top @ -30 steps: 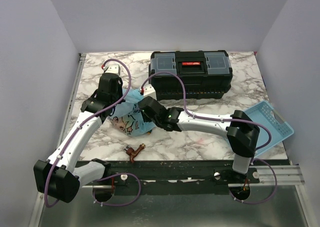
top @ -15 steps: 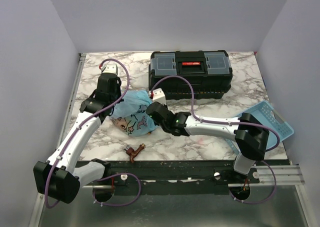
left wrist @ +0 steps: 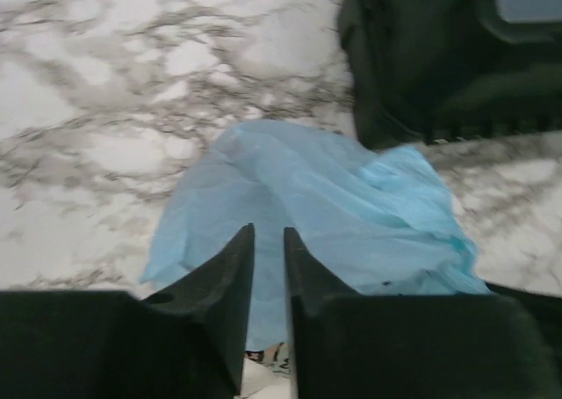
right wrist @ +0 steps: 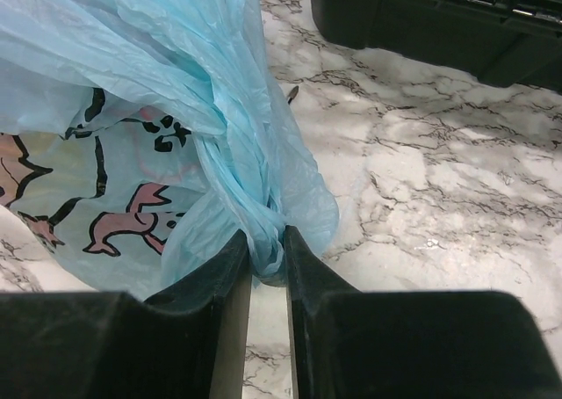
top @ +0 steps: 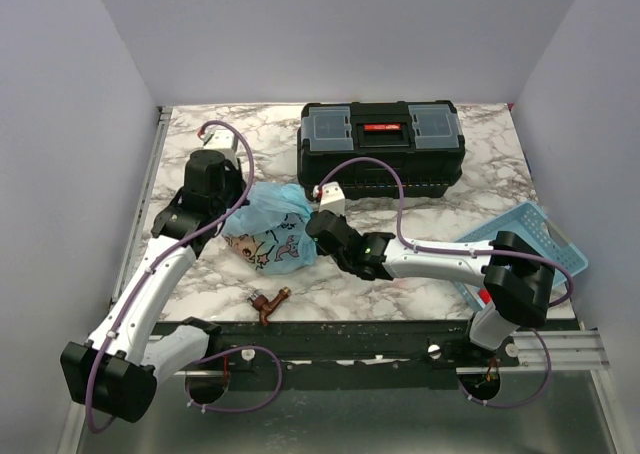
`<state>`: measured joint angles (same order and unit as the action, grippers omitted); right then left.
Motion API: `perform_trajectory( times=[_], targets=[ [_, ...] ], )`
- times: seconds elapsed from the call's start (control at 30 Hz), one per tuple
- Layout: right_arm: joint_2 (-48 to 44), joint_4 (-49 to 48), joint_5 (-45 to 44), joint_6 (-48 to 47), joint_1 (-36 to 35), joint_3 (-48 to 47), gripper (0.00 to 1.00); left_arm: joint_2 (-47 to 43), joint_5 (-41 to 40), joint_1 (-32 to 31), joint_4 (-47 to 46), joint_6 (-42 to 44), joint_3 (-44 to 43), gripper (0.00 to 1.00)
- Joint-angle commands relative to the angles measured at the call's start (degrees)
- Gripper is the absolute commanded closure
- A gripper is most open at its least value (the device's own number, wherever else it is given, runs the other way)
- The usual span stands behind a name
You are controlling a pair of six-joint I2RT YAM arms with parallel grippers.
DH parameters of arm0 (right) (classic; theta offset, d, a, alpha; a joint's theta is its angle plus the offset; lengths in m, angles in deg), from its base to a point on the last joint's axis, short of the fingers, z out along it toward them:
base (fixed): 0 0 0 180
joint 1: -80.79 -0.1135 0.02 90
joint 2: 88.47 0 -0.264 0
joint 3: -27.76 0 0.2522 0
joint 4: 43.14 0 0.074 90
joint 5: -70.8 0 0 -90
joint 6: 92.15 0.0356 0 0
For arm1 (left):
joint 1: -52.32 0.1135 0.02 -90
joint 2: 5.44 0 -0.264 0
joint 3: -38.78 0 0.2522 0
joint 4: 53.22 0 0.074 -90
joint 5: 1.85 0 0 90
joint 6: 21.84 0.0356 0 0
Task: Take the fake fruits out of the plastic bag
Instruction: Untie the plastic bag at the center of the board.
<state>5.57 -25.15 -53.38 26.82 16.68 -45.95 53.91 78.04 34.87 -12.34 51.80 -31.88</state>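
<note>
No fake fruits are out yet; the plastic bag (top: 272,236), beside the toolbox (top: 380,159), bulges full. Only the right fingers (right wrist: 215,329) pinch its film.

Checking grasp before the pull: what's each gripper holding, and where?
Only one holds the plastic bag: right gripper clamps a bunched, twisted fold; left gripper is empty, above the bag.

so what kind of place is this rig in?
Probably a lab test cell, not a home: plain white walls box in a marble-look table, with a black toolbox and a blue plastic bag as props.
</note>
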Motion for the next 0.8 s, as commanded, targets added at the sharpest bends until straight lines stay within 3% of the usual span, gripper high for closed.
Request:
perform_trajectory(
  times=[0.0, 0.07, 0.13, 0.27, 0.3, 0.33, 0.37, 0.6, 0.7, 0.77],
  targets=[
    [-1.0, -2.4, 1.0, 1.1, -0.2, -1.1, 0.78, -1.5, 21.9, -1.3, -5.9, 5.2, 2.2, 0.7],
    [-1.4, -3.2, 1.5, 1.2, -0.2, -0.7, 0.78, -1.3, 21.2, -3.1, -6.0, 6.3, 2.2, 0.56],
    [-1.7, -3.7, 2.3, 1.2, -0.2, -0.4, 0.79, -0.3, 19.7, -5.7, -5.4, 8.0, 1.8, 0.49],
    [-2.0, -5.9, 3.2, 1.1, -0.2, 0.3, 0.79, 2.3, 7.5, -10.4, -3.2, 9.6, 0.9, 0.33],
    [-2.0, -6.0, 3.3, 1.2, -0.2, 0.4, 0.79, 3.0, 5.8, -10.8, -3.2, 9.5, 0.8, 0.23],
    [-2.0, -6.3, 3.6, 1.1, -0.2, 0.4, 0.79, 3.8, 5.1, -10.9, -3.0, 9.5, 0.8, 0.19],
    [-2.1, -6.5, 4.1, 1.1, -0.2, 0.4, 0.79, 4.8, 4.9, -11.1, -2.5, 9.1, 0.5, 0.04],
    [-2.0, -8.0, 5.8, 0.9, -0.2, 0.6, 0.8, 11.4, 2.0, -12.9, 1.8, 8.5, -2.9, 0.02],
    [-1.7, -8.4, 6.4, 0.9, -0.2, 0.4, 0.81, 12.3, 4.0, -13.0, 2.2, 8.5, -3.1, 0.05],
    [-1.5, -8.4, 6.8, 0.9, -0.2, 0.4, 0.81, 12.6, 5.3, -13.0, 2.7, 8.8, -3.5, 0.12]
  ],
)
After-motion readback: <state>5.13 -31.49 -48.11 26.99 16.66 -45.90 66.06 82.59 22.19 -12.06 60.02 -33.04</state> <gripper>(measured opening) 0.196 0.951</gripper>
